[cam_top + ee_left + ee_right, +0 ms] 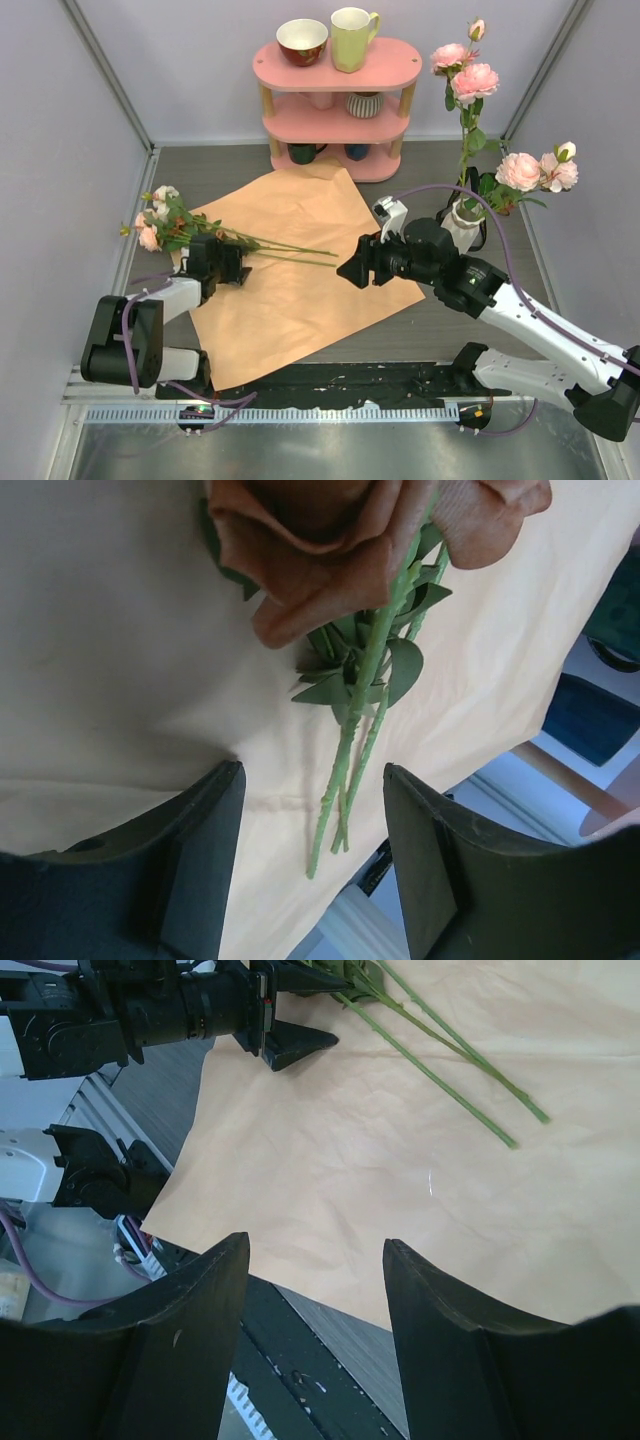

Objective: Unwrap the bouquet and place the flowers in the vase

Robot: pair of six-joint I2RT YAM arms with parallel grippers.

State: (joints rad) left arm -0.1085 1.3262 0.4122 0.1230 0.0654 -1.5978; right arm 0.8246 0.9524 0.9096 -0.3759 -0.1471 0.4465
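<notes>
Over the tan wrapping paper [300, 300], the left gripper [312, 770] straddles the rose stems [352, 745], jaws apart and seemingly not touching them. The right gripper [315, 1243] hovers above the same paper, jaws spread and empty.

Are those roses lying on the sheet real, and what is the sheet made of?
The roses look artificial: the rusty petals show a cloth-like weave, and the stems have a matte, moulded plastic look. The sheet seems to be tan paper, matte, with fine creases.
</notes>
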